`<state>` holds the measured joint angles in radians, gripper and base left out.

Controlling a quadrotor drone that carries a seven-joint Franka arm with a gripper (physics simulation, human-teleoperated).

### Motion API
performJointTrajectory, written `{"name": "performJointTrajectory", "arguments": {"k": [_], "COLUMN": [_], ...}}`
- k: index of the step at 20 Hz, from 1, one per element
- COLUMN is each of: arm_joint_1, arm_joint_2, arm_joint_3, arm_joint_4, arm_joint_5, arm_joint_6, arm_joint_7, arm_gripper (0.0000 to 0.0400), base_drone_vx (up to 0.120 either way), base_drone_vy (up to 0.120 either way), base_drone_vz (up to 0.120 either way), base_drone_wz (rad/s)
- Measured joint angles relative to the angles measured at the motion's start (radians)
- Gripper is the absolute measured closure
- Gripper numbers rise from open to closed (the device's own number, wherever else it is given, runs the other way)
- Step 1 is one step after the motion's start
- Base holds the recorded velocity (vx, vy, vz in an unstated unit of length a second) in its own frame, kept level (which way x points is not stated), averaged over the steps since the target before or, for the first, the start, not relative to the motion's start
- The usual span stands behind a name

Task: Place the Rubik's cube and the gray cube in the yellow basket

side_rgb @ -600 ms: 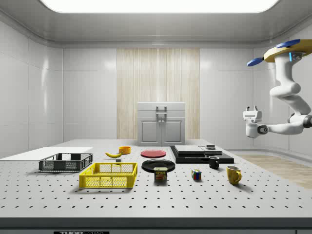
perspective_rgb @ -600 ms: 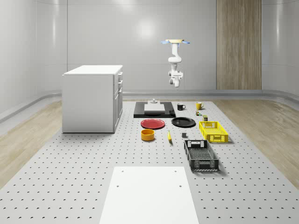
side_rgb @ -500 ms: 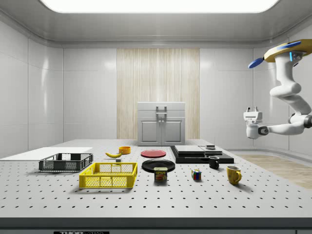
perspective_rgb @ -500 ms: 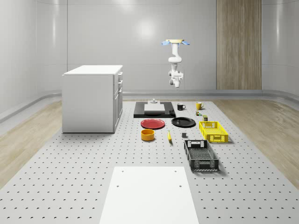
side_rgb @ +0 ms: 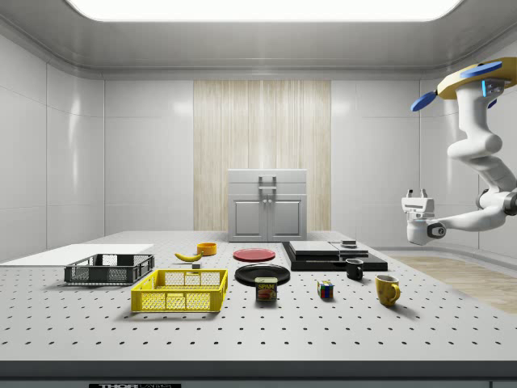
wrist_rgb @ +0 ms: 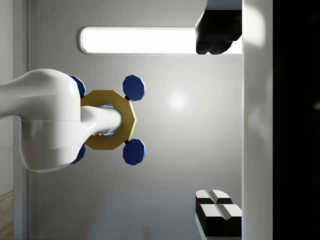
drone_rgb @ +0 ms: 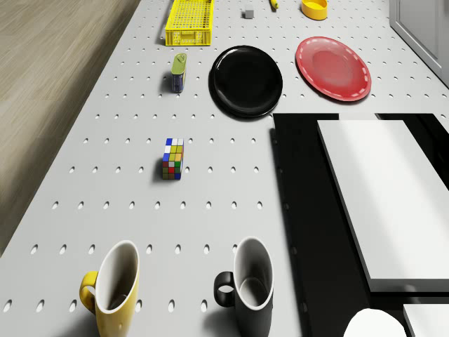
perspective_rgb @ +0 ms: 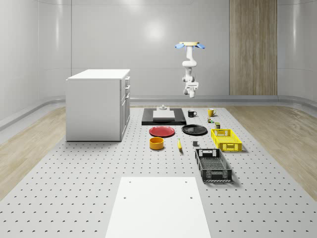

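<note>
Whole-scene, side, drone and wrist views of the perforated table [perspective_rgb: 74,198]. The drone [side_rgb: 478,78] hovers high in the side view's upper right, over the table's far end. Its arm hangs down and curls back, so the gripper [side_rgb: 416,196] hangs in the air with its tips pointing upward. In the wrist view the fingers [wrist_rgb: 218,214] stand wide apart with nothing between them.

There is one Rubik's cube [drone_rgb: 172,158]. It rests flat on the table right of centre in the side view, between a can [side_rgb: 266,290] and a yellow mug [side_rgb: 387,289].

There is one gray cube [perspective_rgb: 195,144], just left of the yellow basket [side_rgb: 179,301] in the whole-scene view. The one yellow basket lies with its long axis running near to far in that view. A black basket [perspective_rgb: 213,174] lies nearer.

Also counted are two mugs and two plates.
</note>
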<state>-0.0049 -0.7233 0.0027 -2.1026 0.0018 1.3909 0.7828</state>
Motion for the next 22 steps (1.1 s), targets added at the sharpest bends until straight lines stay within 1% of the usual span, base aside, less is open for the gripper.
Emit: {"name": "performJointTrajectory", "arguments": {"k": [4, 8, 22], "arm_joint_1": [-0.001, -0.002, -0.003], "arm_joint_2": [0.014, 0.02, 0.017], "arm_joint_3": [0.001, 0.001, 0.002], "arm_joint_4": [0.037, 0.053, 0.058], "arm_joint_5": [0.0, 0.001, 0.0], "arm_joint_6": [-0.02, -0.028, -0.024], "arm_joint_7": [0.0, -0.001, -0.001], "arm_gripper": [0.0, 0.0, 0.0], "base_drone_vx": [0.12, 0.12, 0.12], "base_drone_vy": [0.12, 0.12, 0.12], "base_drone_vz": [0.0, 0.0, 0.0], "base_drone_wz": [0.0, 0.0, 0.0]}}
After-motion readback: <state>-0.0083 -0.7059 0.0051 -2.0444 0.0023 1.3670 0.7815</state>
